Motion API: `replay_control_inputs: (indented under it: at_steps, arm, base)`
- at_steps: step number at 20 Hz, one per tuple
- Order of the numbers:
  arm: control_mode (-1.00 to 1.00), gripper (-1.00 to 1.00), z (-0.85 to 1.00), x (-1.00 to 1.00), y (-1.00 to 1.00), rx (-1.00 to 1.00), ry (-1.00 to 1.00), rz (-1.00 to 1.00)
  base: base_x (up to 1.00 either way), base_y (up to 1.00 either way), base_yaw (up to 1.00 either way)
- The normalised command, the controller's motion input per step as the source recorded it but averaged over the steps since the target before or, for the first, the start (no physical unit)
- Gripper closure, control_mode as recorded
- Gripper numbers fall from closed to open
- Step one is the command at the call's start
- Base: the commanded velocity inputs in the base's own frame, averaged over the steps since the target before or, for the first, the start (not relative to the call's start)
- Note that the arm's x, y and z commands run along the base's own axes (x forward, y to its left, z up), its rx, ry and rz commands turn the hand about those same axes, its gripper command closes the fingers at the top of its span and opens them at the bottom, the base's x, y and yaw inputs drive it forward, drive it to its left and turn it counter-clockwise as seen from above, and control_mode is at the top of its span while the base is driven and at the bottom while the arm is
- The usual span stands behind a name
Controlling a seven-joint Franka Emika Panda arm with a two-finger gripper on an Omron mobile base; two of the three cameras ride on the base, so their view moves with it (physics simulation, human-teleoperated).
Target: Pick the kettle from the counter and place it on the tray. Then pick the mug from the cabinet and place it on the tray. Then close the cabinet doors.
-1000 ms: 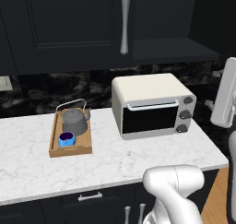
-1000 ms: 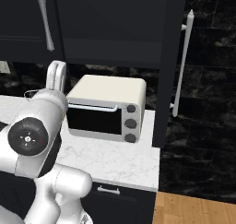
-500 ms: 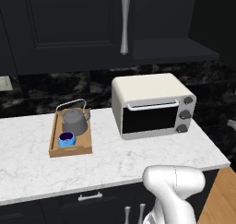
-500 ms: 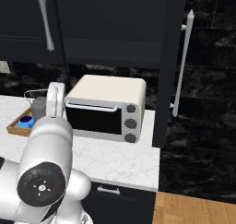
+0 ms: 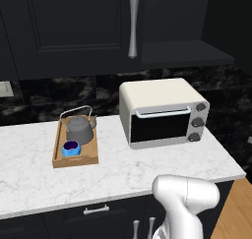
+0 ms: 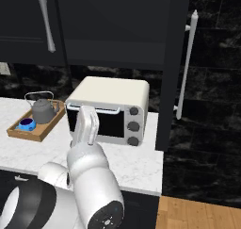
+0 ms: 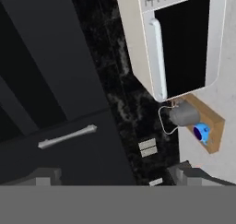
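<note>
The dark-grey kettle (image 5: 78,129) stands upright on the wooden tray (image 5: 75,160), with the blue mug (image 5: 71,147) just in front of it. The right base view shows the kettle (image 6: 43,111), mug (image 6: 26,125) and tray (image 6: 41,130) at its left. My gripper (image 7: 115,177) is open and holds nothing; it hangs well away from the tray and faces the cabinet and wall. Its view is rolled, with kettle (image 7: 184,114), mug (image 7: 201,132) and tray (image 7: 215,121) at lower right. The left cabinet door (image 5: 74,26) is shut. The right cabinet door (image 6: 172,58) stands swung open.
A cream toaster oven (image 5: 165,112) sits on the white counter (image 5: 147,164) right of the tray. The open cabinet shelf (image 5: 187,53) lies above it. The open door's long handle (image 6: 187,63) juts out at the counter's right end. My arm (image 6: 89,167) rises before the oven.
My arm has swung: it left the right edge of the left base view and shifted rightward in the right base view. Kettle, mug and tray have not moved.
</note>
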Motion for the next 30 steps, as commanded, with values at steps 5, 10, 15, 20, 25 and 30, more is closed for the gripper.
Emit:
replay_control_inputs:
  at_steps: [5,10,15,20,25,30]
  arm:
    - [-1.0,-1.0,-0.83,0.3,0.01,0.24,-0.27,0.0]
    - [-1.0,-1.0,-0.22,0.48,-0.25,0.3,-0.06,0.0]
    - [-1.0,-1.0,-0.12,0.63,-0.53,0.2,0.1,0.0]
    - [-1.0,-1.0,-0.17,0.62,-0.8,0.23,0.13,0.0]
    - [-1.0,-1.0,-0.2,0.4,-0.74,0.23,0.05,0.01]
    - [-1.0,-1.0,0.0,0.07,-0.38,0.16,-0.02,0.07]
  base:
    - [0.0,0.0,0.0]
    - [0.0,0.0,0.0]
    - [0.0,0.0,0.0]
    - [0.0,0.0,0.0]
    - [0.0,0.0,0.0]
    - [0.0,0.0,0.0]
